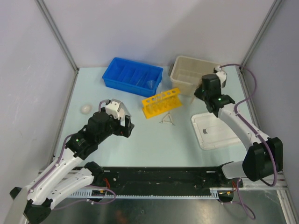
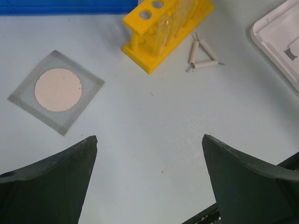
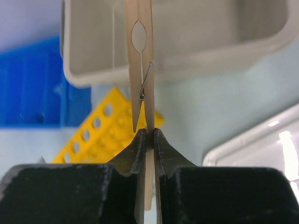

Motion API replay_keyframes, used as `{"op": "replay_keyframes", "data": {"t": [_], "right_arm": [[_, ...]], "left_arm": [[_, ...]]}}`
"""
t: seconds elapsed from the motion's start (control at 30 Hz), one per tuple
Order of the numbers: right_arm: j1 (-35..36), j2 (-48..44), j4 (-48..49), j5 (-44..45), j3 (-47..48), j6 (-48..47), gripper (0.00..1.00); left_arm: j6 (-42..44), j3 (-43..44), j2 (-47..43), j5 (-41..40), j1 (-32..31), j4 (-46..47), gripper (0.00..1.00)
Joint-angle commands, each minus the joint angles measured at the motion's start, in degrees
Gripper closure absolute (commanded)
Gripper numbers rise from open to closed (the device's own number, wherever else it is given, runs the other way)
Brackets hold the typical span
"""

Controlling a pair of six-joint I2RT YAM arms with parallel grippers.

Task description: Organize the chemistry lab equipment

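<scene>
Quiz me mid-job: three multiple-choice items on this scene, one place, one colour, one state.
1. Where is the wire triangle? A in the blue bin; B on the table beside the test-tube rack; C in the beige tub.
2. What colour is the test-tube rack? A red; B green; C yellow.
3. What is the right gripper doing? A shut on the wooden clamp; B open, empty; C out of view.
Answers: 1 B, it lies on bare table by the rack's foot. 2 C, yellow in all three views. 3 A, its fingers pinch the clamp's end.
</scene>
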Motion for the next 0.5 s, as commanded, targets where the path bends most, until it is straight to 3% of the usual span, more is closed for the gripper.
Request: {"op": "replay_keyframes", "data": {"t": [0.0, 0.2, 0.47], "right_arm": [[-7.27, 0.18, 12.09, -4.48, 0.55, 2.23, 1.0], [-14.63, 5.76, 22.56, -8.02, 1.54, 9.4, 1.0], [-18.83, 14.57, 30.17, -10.3, 2.59, 20.22, 1.0]], "left_arm": [[0.85, 1.52, -0.41, -0.32, 0.2, 1.02, 0.01], [0.82, 1.44, -0.36, -0.25, 0.19, 0.93, 0.01], [0.78, 1.38, -0.27, -0.37, 0.18, 0.94, 0.01]]}}
